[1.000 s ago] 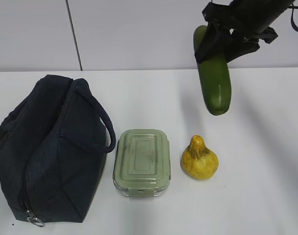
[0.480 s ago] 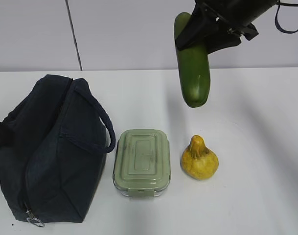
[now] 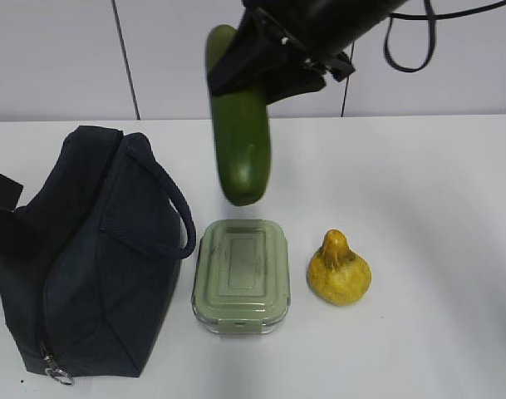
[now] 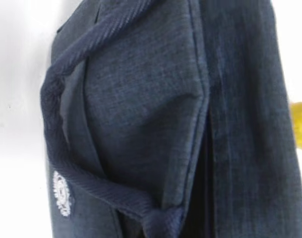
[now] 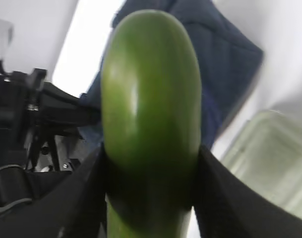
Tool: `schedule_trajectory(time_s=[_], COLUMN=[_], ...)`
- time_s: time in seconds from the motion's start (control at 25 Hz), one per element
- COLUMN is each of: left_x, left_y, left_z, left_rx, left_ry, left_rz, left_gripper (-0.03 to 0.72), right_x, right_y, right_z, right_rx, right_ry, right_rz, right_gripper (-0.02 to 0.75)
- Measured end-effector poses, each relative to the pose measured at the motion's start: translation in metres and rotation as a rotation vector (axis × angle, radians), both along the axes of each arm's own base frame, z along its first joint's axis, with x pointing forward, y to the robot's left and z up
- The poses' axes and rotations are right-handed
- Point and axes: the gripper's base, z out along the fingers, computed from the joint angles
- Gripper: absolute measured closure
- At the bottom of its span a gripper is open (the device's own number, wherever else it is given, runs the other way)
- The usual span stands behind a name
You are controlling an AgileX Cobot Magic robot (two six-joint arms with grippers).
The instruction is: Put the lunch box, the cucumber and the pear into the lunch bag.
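Exterior view: the cucumber (image 3: 240,125) has moved left and now hangs above the lunch box (image 3: 241,275), long side up-down, round tip down. The right hand (image 3: 265,66) grips its top. The left hand is closed.

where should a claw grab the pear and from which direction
Grip the pear across its wide lumpy body, coming straight down from above. It sits upright on the table, neck up, and the neck looks too narrow and tapered to hold securely.
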Motion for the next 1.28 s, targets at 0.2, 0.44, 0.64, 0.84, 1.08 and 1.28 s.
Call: schedule_trajectory(time_s=[0.2,0.44,0.64,0.84,1.08,1.28], left_x=[0.004,0.007,0.009,0.009,0.009,0.009], left_y=[-0.005,-0.006,-0.006,-0.006,-0.006,-0.006], left_z=[0.004,0.006,0.007,0.007,0.008,0.008], left_rx=[-0.083,-0.119,-0.126,-0.128,-0.131,-0.134], left_ry=[-0.021,-0.040,-0.058,-0.061,-0.062,-0.062], left_rz=[0.053,0.085,0.103,0.107,0.110,0.111], left_gripper=[0.701,0.701,0.703,0.703,0.703,0.703], right_x=[-0.006,-0.002,0.017,0.031,0.035,0.035], right_y=[0.047,0.094,0.108,0.113,0.109,0.108], right_z=[0.000,-0.021,-0.063,-0.111,-0.137,-0.138], right_rx=[0.191,0.362,0.346,0.296,0.152,0.119], right_ry=[-0.019,0.003,0.048,0.118,0.073,0.054], right_rz=[0.060,0.060,-0.014,-0.057,-0.028,-0.012], right_gripper=[0.360,0.360,0.360,0.360,0.360,0.300])
